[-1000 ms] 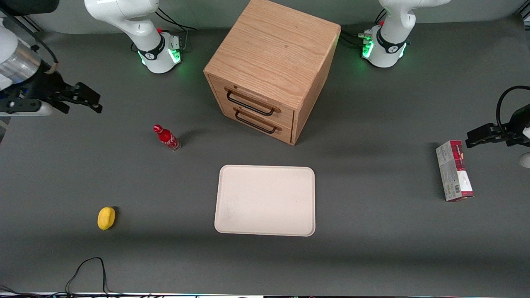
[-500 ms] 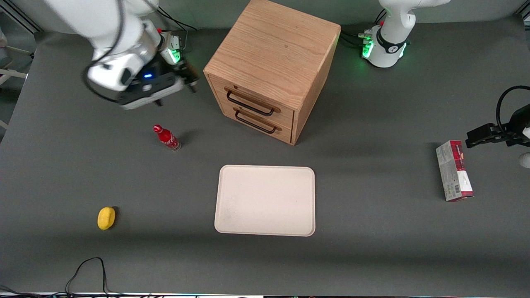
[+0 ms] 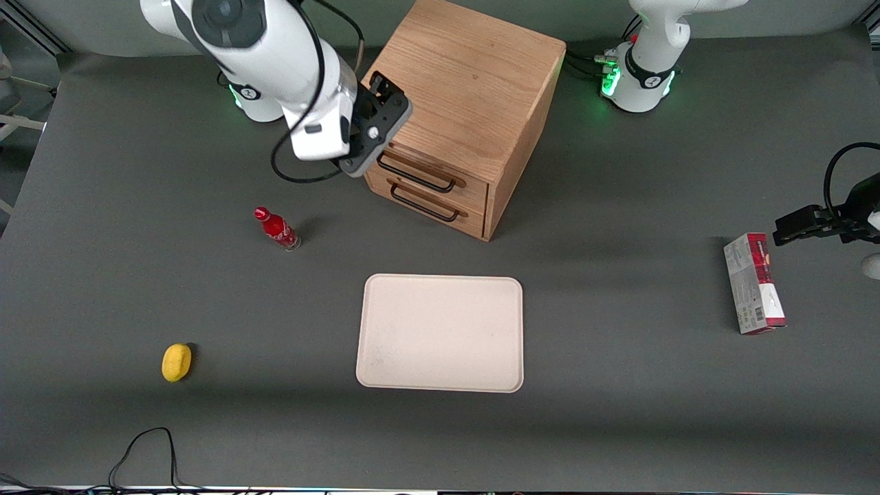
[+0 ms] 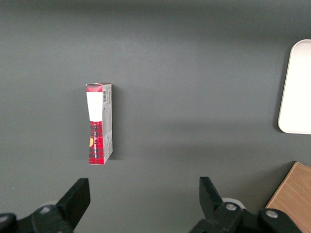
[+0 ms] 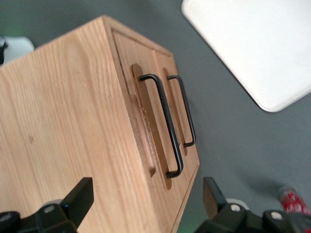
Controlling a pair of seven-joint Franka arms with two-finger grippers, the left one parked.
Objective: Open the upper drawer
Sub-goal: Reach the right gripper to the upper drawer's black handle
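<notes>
The wooden cabinet (image 3: 457, 82) stands at the back middle of the table. Its upper drawer (image 3: 476, 194) is closed, with a long black wire handle (image 3: 416, 177); the lower drawer's handle (image 3: 424, 208) sits just beneath. My right gripper (image 3: 381, 120) hovers at the cabinet's top front corner toward the working arm's end, above the upper handle's end. It is open and empty. In the right wrist view the gripper (image 5: 146, 204) straddles the cabinet's top front edge, with the upper drawer (image 5: 124, 63) and its handle (image 5: 163, 121) ahead of the fingers, not touched.
A white tray (image 3: 440, 333) lies nearer the front camera than the cabinet. A red bottle (image 3: 277, 229) stands beside the cabinet toward the working arm's end. A yellow object (image 3: 177, 361) lies nearer the camera. A red and grey box (image 3: 753, 282) lies toward the parked arm's end.
My right arm has swung in from the working arm's end of the table to the cabinet's top front corner. The drawers and other objects have not moved.
</notes>
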